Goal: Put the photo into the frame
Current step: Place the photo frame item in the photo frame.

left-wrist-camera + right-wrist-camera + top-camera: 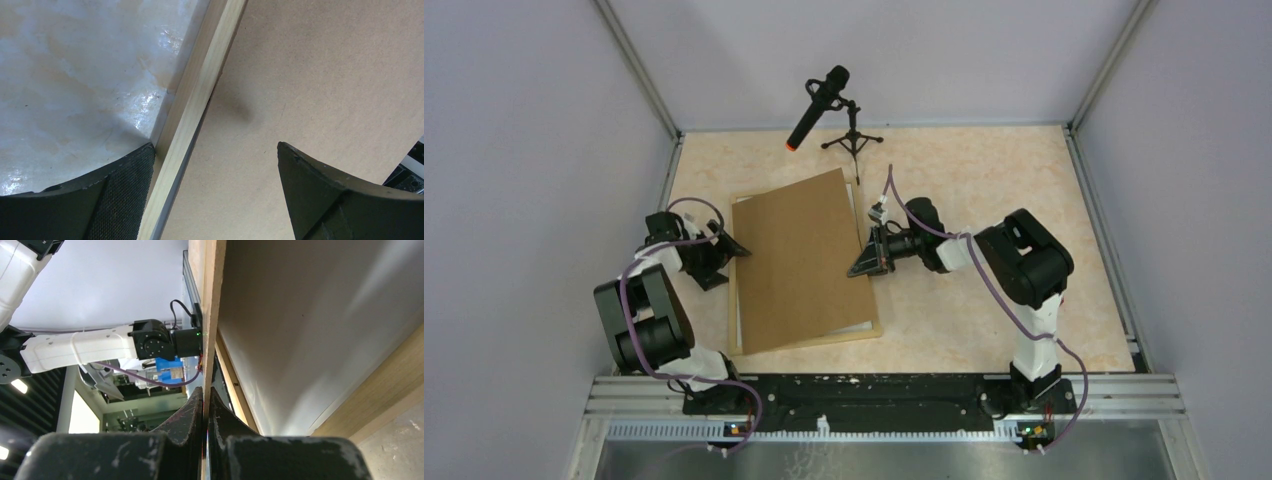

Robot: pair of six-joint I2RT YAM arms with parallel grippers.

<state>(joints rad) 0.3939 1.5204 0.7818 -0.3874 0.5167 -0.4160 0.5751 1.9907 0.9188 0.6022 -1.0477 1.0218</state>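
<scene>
Gripped raised brown backing board (799,260) by its edge in right claw (206,395); straddled rail of frame (200,90) with open left claw (215,146). Probably best moved slowly, edges parallel to rail.

Brown board (799,260) tilted over the frame (844,338), gap beneath its right edge, microphone stand (853,140) behind

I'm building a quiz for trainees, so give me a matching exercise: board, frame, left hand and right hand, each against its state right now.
Things:
1 board
2 frame
3 left hand
4 right hand

States:
A open, astride a frame strip
B flat on the table
C shut on a thin edge
D tilted, one side lifted

Pairs: 1-D, 2-B, 3-A, 4-C
</scene>
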